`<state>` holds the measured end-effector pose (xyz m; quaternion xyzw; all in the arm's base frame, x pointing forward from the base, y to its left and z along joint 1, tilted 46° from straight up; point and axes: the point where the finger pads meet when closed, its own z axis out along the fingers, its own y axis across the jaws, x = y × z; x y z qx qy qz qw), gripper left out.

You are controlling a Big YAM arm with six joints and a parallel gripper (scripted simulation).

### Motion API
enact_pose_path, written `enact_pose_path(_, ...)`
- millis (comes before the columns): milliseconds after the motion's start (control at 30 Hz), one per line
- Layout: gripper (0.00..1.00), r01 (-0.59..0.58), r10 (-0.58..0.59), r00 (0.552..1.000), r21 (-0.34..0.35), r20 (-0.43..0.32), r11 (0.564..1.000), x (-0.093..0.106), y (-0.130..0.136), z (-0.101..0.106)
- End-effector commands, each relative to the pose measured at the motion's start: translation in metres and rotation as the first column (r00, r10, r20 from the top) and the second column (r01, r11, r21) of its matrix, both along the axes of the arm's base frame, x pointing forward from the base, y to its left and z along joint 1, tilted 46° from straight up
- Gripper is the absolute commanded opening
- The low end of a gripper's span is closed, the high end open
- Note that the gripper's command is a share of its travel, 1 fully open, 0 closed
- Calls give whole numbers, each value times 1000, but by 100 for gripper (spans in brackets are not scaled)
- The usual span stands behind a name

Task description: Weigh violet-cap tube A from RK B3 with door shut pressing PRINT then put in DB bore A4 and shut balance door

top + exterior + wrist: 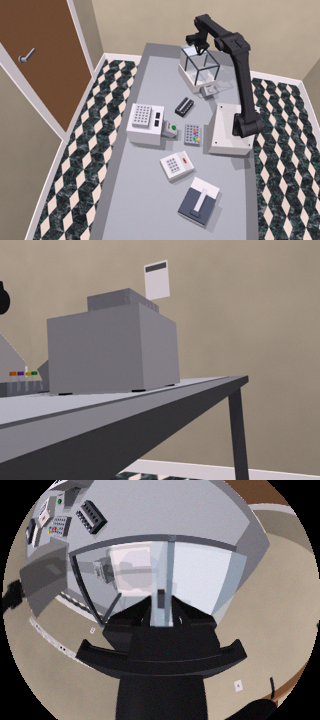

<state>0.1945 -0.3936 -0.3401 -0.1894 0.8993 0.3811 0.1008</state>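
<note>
Tube A's violet cap point(194, 133) point(20, 373) stands in the tube rack point(189, 142). The balance point(185, 74) is at the far end of the bench, its pan point(200, 74) point(134, 569) with no tube on it. Its glass door point(189, 49) point(200, 575) is slid back, leaving the front part of the top open. My gripper point(199, 53) point(161, 598) is slightly open at the door's front edge, its fingers either side of a small dark handle, without a visible grip. The PRINT key point(210, 90) is on the sloping front. The dry block point(189, 169) shows empty bores.
Orange point(194, 130), green point(194, 139) and yellow caps point(197, 139) stand near the violet one. The mixer point(146, 136) is tall, left of the rack. The magnet block point(184, 106) lies between rack and balance. The spectrophotometer point(189, 204) is at the near end.
</note>
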Motion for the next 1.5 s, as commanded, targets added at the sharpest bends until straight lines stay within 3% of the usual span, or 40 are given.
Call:
enact_pose_path(0,30,4,-3,1000,-41,13,999,5,-19,4)
enact_pose_path(33,30,4,-3,1000,-41,13,999,5,-19,4)
enact_pose_path(100,30,13,-11,1000,-83,27,996,8,-45,20)
enact_pose_path(167,30,16,-14,999,-80,29,997,6,-48,23)
enact_pose_path(1033,30,12,-10,999,-82,32,997,3,-73,51)
enact_pose_path(1067,30,-4,7,1000,-81,30,997,12,-71,52)
enact_pose_path(1367,30,11,-8,999,-82,31,997,2,-84,64)
enact_pose_path(1467,30,0,3,1000,-82,30,997,9,-82,64)
